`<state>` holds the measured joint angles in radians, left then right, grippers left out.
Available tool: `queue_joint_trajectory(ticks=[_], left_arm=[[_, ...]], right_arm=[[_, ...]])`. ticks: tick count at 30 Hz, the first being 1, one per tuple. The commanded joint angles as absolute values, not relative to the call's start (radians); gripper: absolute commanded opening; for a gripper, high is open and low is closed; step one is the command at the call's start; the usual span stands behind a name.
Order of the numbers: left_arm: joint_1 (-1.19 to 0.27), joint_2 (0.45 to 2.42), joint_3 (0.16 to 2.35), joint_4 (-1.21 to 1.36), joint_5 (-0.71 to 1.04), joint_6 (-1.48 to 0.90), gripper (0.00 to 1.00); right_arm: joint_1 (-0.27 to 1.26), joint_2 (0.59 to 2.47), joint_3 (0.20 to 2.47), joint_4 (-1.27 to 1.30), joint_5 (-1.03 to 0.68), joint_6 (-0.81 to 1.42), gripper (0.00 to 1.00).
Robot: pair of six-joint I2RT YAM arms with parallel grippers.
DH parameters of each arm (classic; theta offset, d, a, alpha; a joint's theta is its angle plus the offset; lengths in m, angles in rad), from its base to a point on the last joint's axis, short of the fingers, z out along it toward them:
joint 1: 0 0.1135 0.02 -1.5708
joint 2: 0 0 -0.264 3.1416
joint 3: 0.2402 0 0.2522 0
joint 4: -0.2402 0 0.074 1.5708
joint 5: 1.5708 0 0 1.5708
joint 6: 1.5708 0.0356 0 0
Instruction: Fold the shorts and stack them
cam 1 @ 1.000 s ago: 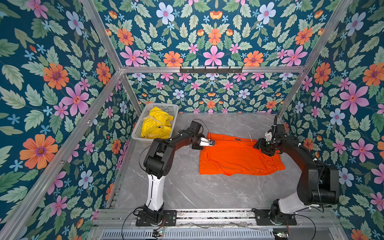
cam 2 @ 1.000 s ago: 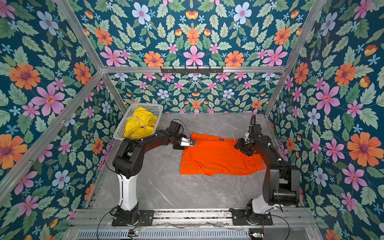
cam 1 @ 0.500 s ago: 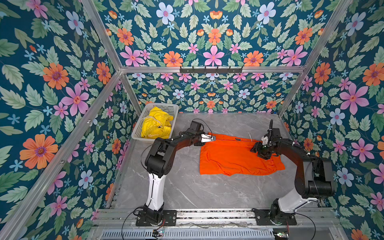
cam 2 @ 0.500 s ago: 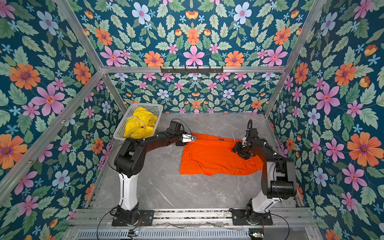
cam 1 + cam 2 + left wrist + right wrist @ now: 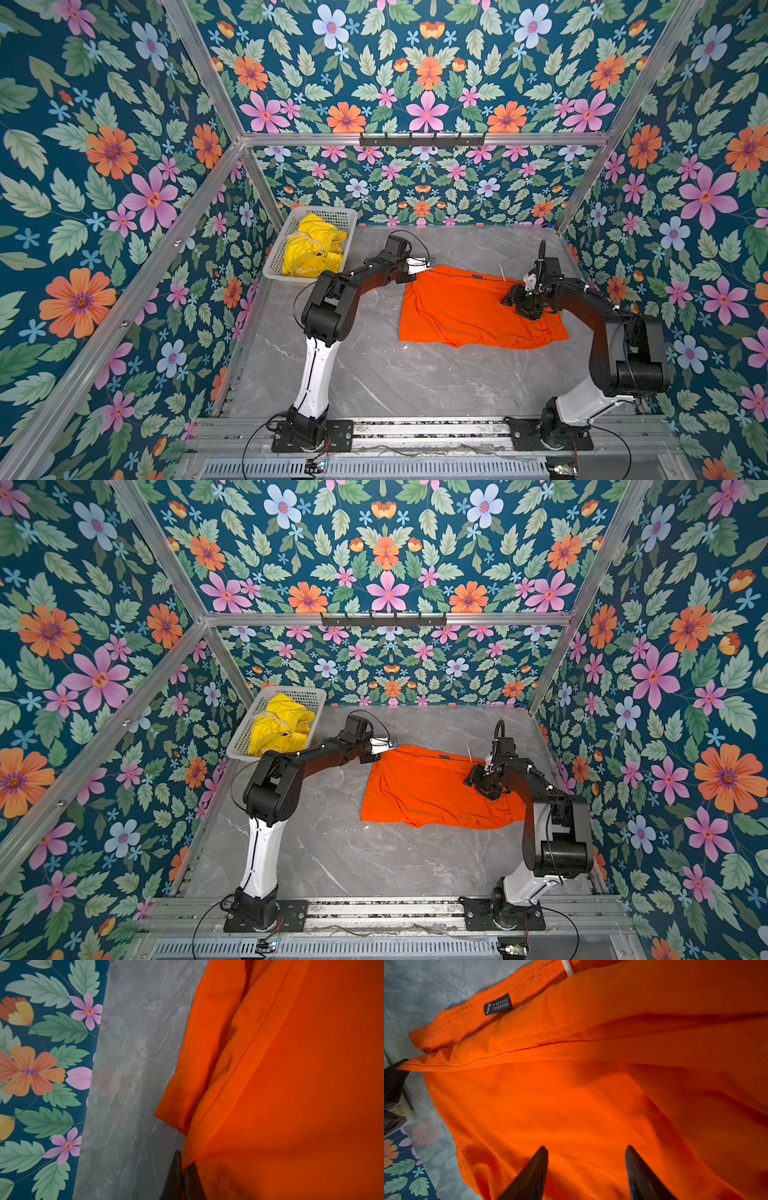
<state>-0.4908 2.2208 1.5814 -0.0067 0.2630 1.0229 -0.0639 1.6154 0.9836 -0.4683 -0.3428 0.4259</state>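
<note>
Bright orange shorts (image 5: 465, 307), small black label (image 5: 497, 1004); yellow shorts (image 5: 311, 249); white perforated basket (image 5: 279, 249); grey marbled bench (image 5: 374, 374); walls (image 5: 104, 166) dark teal, pink-orange flowers, green leaves.

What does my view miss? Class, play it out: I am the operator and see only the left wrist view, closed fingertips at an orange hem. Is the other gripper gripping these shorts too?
Observer: No. The right gripper hangs open over the orange shorts, fingertips apart, nothing between them.
Operator: Where is the second pair?
Observer: The yellow shorts lie crumpled in the white basket, at the far left of the table.
Operator: Which corner do I hold?
Observer: In a top view the left gripper is shut on the far left corner. A small black label sits along that same far edge.
</note>
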Motion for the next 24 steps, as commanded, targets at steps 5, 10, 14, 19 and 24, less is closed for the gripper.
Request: queue_joint_trajectory(ticks=[5, 10, 14, 19, 24], left_arm=[[-0.484, 2.163, 1.635, -0.094, 0.334, 0.875, 0.0], [-0.482, 2.156, 1.696, -0.105, 0.376, 0.792, 0.01], [-0.483, 2.295, 1.901, -0.203, 0.326, 0.697, 0.02], [-0.483, 2.536, 2.255, -0.391, 0.213, 0.569, 0.03], [-0.482, 2.583, 2.263, -0.367, 0.131, 0.51, 0.12]], right_arm=[[-0.075, 1.649, 1.0, -0.493, -0.265, 0.434, 0.6], [-0.101, 1.731, 0.997, -0.495, -0.234, 0.439, 0.6], [-0.1, 1.749, 0.99, -0.478, -0.24, 0.441, 0.58], [-0.1, 1.733, 0.996, -0.492, -0.244, 0.437, 0.59], [-0.101, 1.702, 0.998, -0.487, -0.284, 0.433, 0.59]])
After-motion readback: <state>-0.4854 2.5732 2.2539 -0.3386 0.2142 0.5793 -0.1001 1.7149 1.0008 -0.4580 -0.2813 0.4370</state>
